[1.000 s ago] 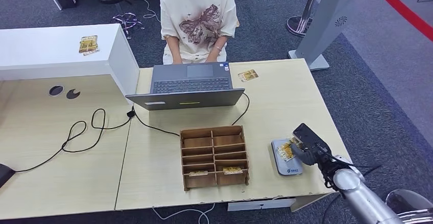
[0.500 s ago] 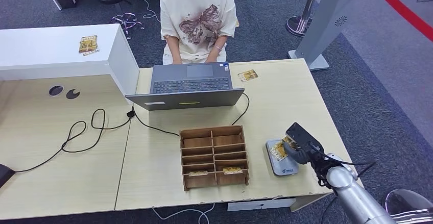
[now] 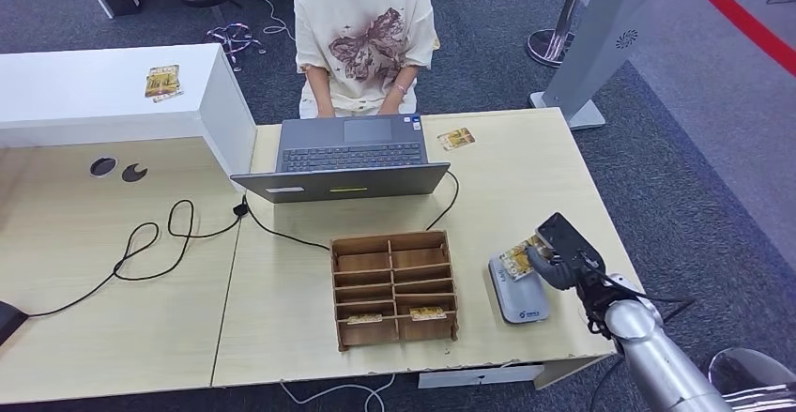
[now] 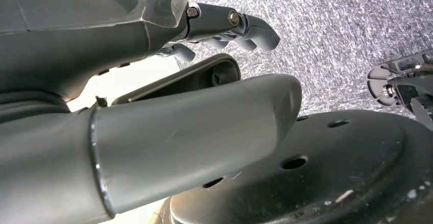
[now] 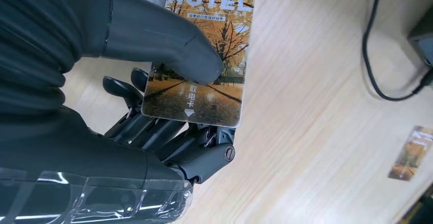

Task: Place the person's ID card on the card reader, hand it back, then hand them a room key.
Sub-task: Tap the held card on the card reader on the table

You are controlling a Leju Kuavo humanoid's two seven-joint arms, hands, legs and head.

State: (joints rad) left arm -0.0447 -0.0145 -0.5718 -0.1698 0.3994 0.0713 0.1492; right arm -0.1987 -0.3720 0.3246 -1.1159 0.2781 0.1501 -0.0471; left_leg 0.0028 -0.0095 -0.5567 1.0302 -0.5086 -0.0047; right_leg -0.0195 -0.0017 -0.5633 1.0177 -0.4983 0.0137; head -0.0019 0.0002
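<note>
A: Card [image 5: 198, 60] status: pinched in the right hand [image 3: 560, 260], thumb [image 5: 168, 45] on its face, fingers [image 5: 153, 127] under it. Printed "HOTEL" with an autumn-tree picture. In the head view it sits lower right of the frame, over the far end of the card reader [image 3: 519, 292]; can't tell whether it touches the reader or is just above.

B: So which stage is that?

A: My read: the card doing duty as the ID has been or is being read, hand-back comes next. Person [image 3: 361, 32] is at top centre behind the laptop [image 3: 347, 154], hands at its far edge, not reaching out.

B: Room key?

A: Not started. Wooden slotted organiser [image 3: 394, 287] at centre bottom has two similar cards lying in its nearest row [image 3: 425, 313]; those look like the key stock. One more card [image 3: 455, 138] lies on the desk [image 3: 526, 177] right of the laptop, another [image 3: 161, 82] on the white counter [image 3: 94, 93] upper left.

B: Left hand?

A: Left hand [image 4: 224, 27] hangs by the robot's side over carpet, fingers curled in, nothing in them.

B: Remaining work?

A: Carry the card across the desk to the person, release, then pick a key from the organiser and pass it over. Roughly a third done, judging from layout alone.
</note>
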